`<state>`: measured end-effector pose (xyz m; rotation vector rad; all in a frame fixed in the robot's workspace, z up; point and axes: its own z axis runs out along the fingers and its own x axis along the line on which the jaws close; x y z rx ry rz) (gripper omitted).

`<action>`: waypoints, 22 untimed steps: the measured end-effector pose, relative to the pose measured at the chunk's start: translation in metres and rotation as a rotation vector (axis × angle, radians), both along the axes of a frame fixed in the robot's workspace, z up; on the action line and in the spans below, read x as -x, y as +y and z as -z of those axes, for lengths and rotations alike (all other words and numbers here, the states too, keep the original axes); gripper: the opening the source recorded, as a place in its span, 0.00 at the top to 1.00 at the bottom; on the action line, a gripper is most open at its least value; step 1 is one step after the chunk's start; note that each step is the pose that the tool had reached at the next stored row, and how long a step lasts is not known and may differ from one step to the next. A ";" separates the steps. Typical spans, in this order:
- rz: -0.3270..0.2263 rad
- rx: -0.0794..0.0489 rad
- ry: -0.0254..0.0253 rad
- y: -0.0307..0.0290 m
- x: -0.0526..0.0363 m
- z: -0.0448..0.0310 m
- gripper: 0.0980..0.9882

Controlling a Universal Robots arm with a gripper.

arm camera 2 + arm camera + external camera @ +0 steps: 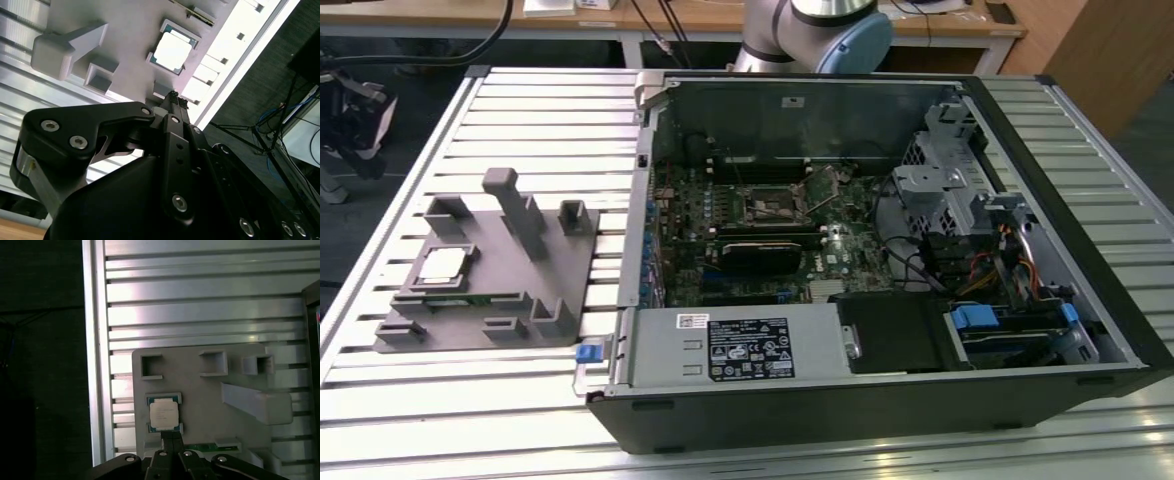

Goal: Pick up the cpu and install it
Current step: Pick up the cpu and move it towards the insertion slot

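Silvery cpu, grey fixture, black case, ribbed silver table

On the counter, a holder lies at the exterior view's left with the cpu resting in a recess on its left part. The computer case lies just beside it at the exterior view's right. Inside the case, the motherboard sits toward the far side, the power supply along the near edge, and the drive cage at the right.

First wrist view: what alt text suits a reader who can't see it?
A silvery square cpu sits in a recess on a grey fixture plate, with the robot's gripper poised near it, fingers together. The plate lies on a slatted metal table.
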<state>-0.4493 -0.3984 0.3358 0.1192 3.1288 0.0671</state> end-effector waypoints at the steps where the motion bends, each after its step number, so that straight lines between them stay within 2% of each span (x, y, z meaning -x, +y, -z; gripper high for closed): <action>1: 0.000 0.000 0.0005 0.0000 0.0000 0.0003 0.99; 22: 0.000 0.000 0.0097 0.0000 0.0000 0.0104 0.99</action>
